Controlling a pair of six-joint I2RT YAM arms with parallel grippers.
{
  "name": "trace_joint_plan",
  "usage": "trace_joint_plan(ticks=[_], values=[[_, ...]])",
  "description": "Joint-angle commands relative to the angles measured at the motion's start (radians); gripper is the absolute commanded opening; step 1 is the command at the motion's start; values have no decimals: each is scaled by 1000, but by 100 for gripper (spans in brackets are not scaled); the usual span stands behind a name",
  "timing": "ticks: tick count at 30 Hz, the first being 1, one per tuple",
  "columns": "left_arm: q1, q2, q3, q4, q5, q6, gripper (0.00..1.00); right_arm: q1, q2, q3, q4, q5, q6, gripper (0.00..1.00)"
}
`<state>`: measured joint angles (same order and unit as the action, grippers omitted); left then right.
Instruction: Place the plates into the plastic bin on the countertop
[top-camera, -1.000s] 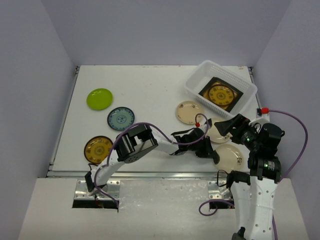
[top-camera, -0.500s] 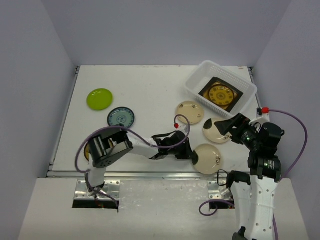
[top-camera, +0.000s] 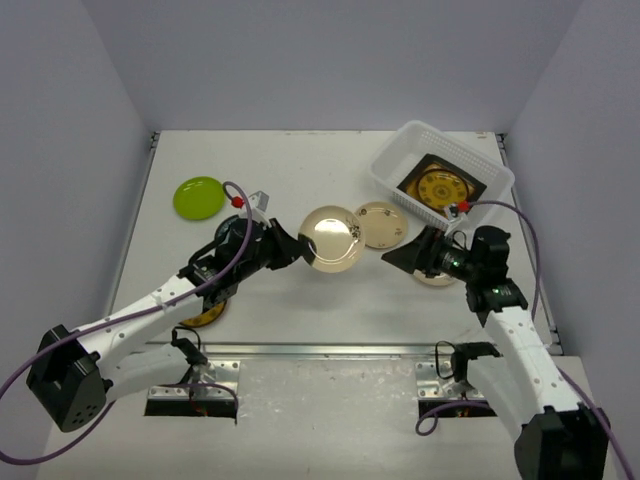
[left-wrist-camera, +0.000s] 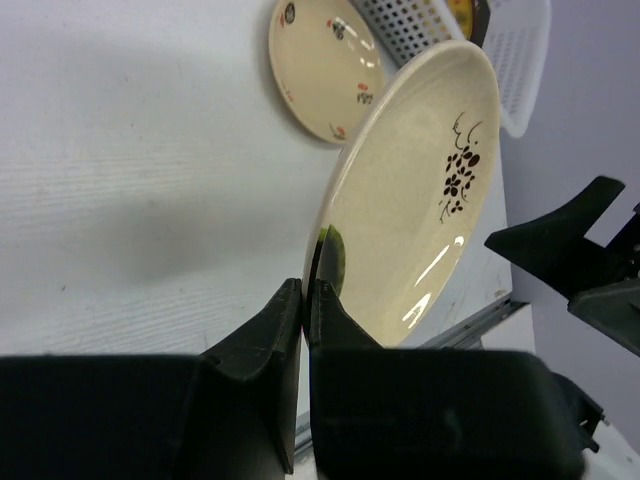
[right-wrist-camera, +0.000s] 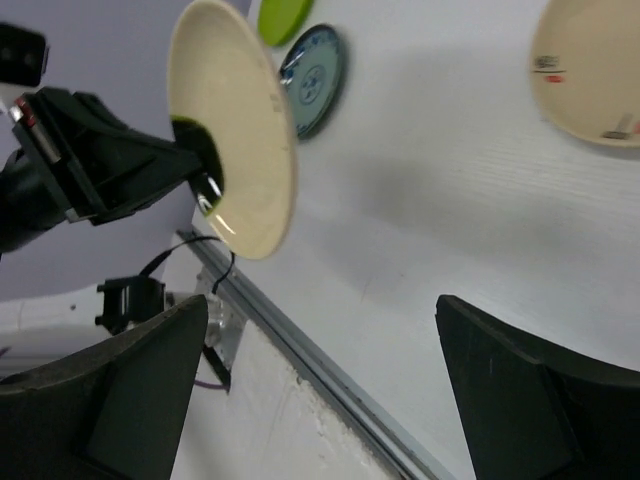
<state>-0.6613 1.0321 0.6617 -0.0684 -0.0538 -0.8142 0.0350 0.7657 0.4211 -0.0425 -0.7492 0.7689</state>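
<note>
We saw a cream plate (left-wrist-camera: 420, 200) with a little black flower sprig painted on it. The left tool (left-wrist-camera: 304, 296) was black. The other cream plate (top-camera: 381, 224) had tiny red and dark marks. The lime green plate (top-camera: 199, 197) was plain. The blue plate (right-wrist-camera: 315, 78) had a darker rim and a pattern inside. The bin (top-camera: 392, 152) was white. The square plate (top-camera: 443, 187) was dark at the rim, with a round amber pattern in the middle. The desk (top-camera: 300, 170) was white.
</note>
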Motion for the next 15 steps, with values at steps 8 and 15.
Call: trace_joint_plan(ticks=[8,15], values=[[5,-23,6,-43,138,23,0,222,269,66,311,156,-3,69],[4,3,-2,12,233,13,0,274,370,73,431,86,48,53]])
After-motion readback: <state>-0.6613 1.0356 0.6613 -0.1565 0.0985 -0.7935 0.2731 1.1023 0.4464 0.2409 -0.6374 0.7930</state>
